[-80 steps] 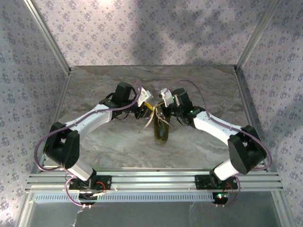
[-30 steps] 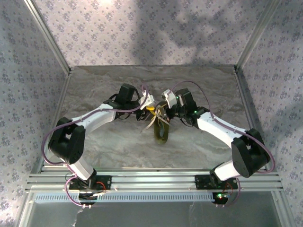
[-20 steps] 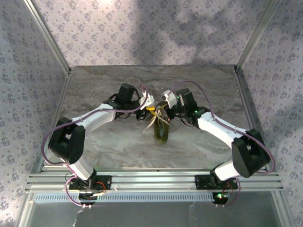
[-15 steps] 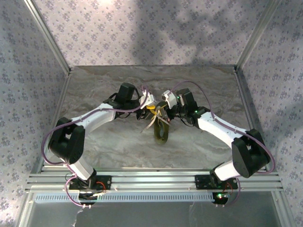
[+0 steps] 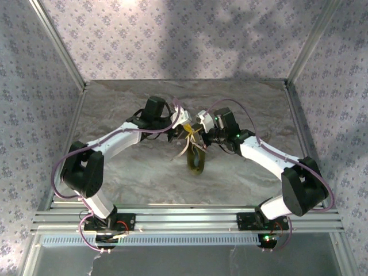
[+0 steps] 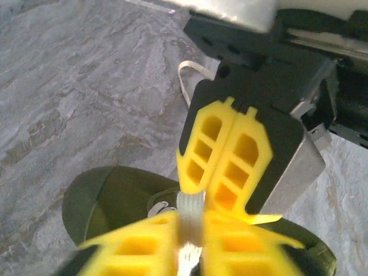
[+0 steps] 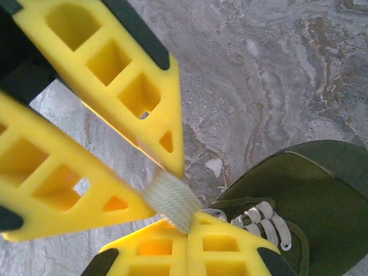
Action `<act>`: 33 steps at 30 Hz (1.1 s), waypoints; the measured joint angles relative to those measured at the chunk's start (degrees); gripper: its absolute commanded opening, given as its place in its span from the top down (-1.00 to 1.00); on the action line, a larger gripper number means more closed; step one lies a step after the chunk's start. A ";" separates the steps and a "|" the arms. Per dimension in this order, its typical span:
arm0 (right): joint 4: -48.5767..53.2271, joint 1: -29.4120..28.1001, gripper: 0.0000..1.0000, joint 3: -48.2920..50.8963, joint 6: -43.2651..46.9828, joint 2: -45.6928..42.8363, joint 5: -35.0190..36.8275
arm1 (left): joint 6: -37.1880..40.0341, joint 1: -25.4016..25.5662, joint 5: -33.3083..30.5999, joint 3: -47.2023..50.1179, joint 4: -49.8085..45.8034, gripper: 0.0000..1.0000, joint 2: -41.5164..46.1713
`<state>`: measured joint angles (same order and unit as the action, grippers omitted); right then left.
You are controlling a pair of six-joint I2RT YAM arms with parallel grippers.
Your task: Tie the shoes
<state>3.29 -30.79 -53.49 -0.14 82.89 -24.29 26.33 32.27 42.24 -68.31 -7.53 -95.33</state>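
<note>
Top view, centre: right gripper pinches a lace and left gripper (image 6: 190,227) is closing on it at the upper end of the shoe (image 5: 196,162).

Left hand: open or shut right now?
Slightly open, closing on the lace: the left hand has it between yellow fingers, a gap still showing.

The shoe (image 5: 196,163) lies on the table (image 5: 129,175); above its far end, a lace (image 6: 190,210) runs between left pincer (image 6: 190,229) and right pincer (image 7: 187,224).
</note>
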 measured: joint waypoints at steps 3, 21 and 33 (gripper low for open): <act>0.42 0.00 0.87 0.00 0.04 0.00 -0.28 | 0.50 0.00 0.50 -0.59 -0.46 1.00 -0.09; 23.98 17.11 -0.09 -2.40 -15.63 -4.04 20.24 | -7.26 0.76 -0.11 0.33 0.11 1.00 1.25; 30.42 22.84 -0.10 -2.32 -22.47 9.07 22.45 | -13.97 1.29 -0.72 0.87 4.22 1.00 1.57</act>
<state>33.71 -7.94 -55.81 -22.61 91.96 -1.85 12.36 33.56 41.52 -67.44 -3.31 -93.76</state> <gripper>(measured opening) 0.552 0.043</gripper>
